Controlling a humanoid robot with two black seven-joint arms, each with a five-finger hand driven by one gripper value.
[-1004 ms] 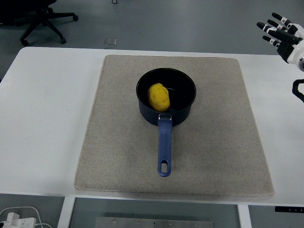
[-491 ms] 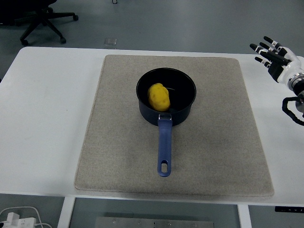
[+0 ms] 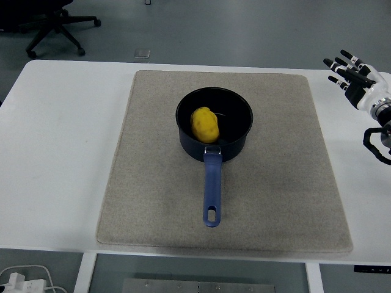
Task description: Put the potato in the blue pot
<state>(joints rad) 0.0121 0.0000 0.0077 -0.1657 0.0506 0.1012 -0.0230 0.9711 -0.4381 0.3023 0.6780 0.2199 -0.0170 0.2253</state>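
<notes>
A yellow potato [image 3: 204, 124] lies inside the blue pot [image 3: 241, 138], which stands on the beige mat with its long blue handle [image 3: 211, 189] pointing toward the near edge. My right hand [image 3: 352, 74] hovers at the far right edge of the table, well away from the pot, fingers spread and holding nothing. The left arm does not show.
The beige mat [image 3: 275, 195] covers the middle of the white table [image 3: 55, 159]. An office chair [image 3: 52, 24] stands on the floor beyond the far left corner. White cables [image 3: 24, 279] lie below the near left edge.
My right hand has dropped lower and drifted slightly left along the right edge, staying spread. The pot and potato have not moved.
</notes>
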